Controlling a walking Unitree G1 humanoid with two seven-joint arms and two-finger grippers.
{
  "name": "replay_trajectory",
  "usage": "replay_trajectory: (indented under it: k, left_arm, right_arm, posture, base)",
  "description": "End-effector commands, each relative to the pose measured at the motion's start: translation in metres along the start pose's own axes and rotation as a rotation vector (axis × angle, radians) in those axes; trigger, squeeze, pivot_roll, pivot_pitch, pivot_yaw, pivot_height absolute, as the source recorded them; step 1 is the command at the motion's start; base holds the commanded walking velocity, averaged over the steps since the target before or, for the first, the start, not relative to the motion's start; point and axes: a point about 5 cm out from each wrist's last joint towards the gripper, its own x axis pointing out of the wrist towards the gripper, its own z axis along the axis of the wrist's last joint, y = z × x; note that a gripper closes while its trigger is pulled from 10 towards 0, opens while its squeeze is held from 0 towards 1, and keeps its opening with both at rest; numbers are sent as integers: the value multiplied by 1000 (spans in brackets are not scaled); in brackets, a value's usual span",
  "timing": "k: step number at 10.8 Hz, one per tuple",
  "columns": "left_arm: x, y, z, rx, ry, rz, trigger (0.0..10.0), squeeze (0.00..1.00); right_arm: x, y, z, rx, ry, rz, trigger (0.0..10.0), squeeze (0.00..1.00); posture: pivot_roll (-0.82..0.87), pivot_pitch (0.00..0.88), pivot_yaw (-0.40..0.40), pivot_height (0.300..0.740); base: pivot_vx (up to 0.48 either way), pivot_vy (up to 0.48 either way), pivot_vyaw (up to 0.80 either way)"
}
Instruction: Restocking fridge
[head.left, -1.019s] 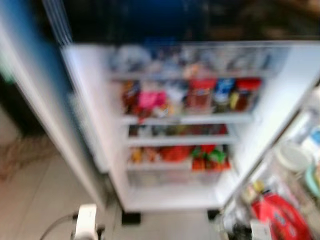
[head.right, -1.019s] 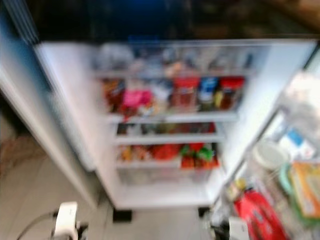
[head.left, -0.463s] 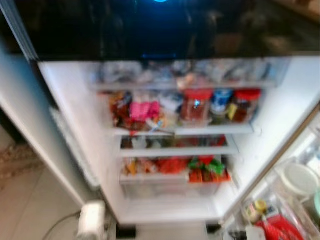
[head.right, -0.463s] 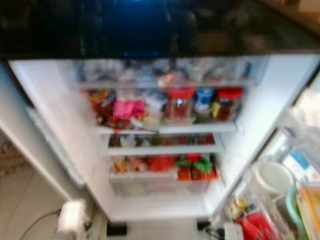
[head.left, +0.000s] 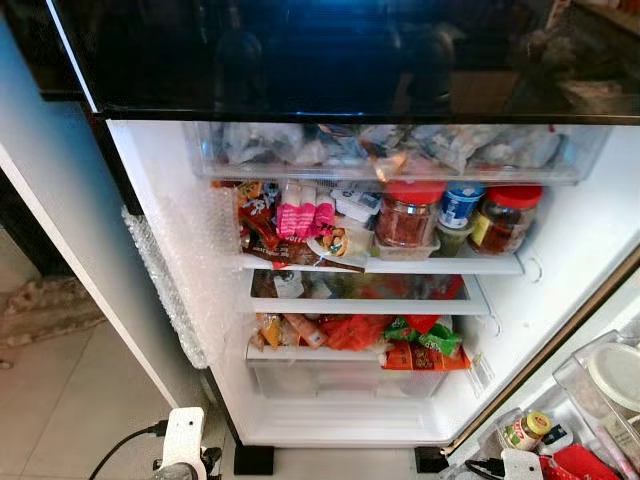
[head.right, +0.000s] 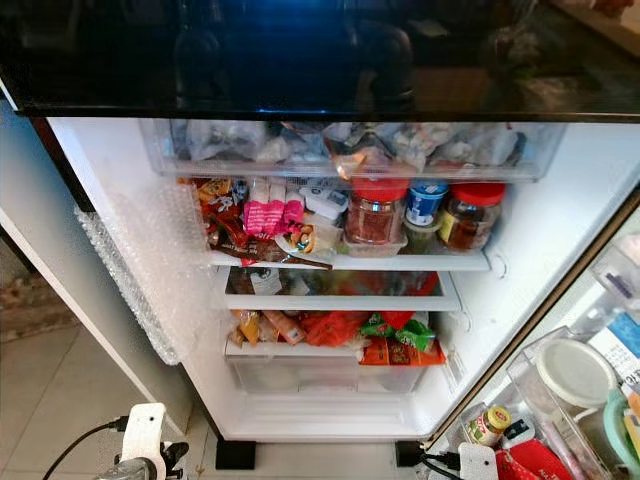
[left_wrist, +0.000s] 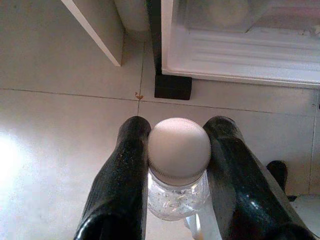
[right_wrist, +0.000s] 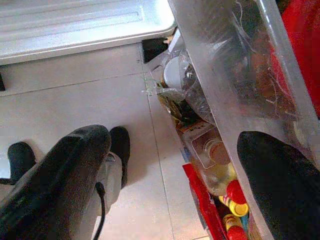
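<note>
Standing open before the robot, the fridge (head.left: 200, 260) shows white inner walls and crowded shelves under a dark glossy upper panel (head.left: 330, 55). A clear drawer (head.left: 400, 150) of pale wrapped packs sits at the top. On the shelf below stand a red-lidded jar (head.left: 408, 215), a blue-lidded jar (head.left: 460, 205) and a second red-lidded jar (head.left: 508, 218), with pink packets (head.left: 305, 212) beside them to the left. Lower down lie red and green snack packets (head.left: 415, 340) above an empty-looking clear bin (head.left: 345, 380). Bubble wrap (head.left: 165, 290) clings along the left edge of the compartment. The open door on the right carries racks holding a white round lid (head.right: 575, 372) and a small yellow-capped jar (head.left: 525, 432). The floor (head.left: 70, 400) is pale tile, and a patterned rug (head.left: 45, 310) lies at the far left.

Low over that tile, near the fridge's black foot (left_wrist: 172, 87), the left claw (left_wrist: 177, 165) is clenched on a clear bottle with a round white cap (left_wrist: 178, 150), one black finger on each side. The right claw (right_wrist: 185, 175) hangs released, its fingers spread wide beside the door rack (right_wrist: 225, 90), with bottles (right_wrist: 220, 170) below it.
</note>
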Motion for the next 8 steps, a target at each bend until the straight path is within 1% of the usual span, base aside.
replay_trajectory:
  k: [1, 7, 8]
  left_arm:
    - [0, -2, -2, 7, 16, -4, 10000, 0]
    - [0, -2, -1, 27, 17, -13, 10000, 0]
    - [0, -2, -1, 29, 18, -10, 10000, 0]
  right_arm:
    - [0, -4, 4, -4, -17, -8, 10000, 0]
    - [0, -4, 4, -9, -13, -2, 10000, 0]
    - [0, -4, 4, -10, -13, -2, 10000, 0]
  posture:
    - [119, 0, -39, 740]
    - [121, 0, -39, 740]
    - [121, 0, -38, 740]
  base:
    - [247, 0, 0]
    - [304, 0, 0]
    - [0, 0, 0]
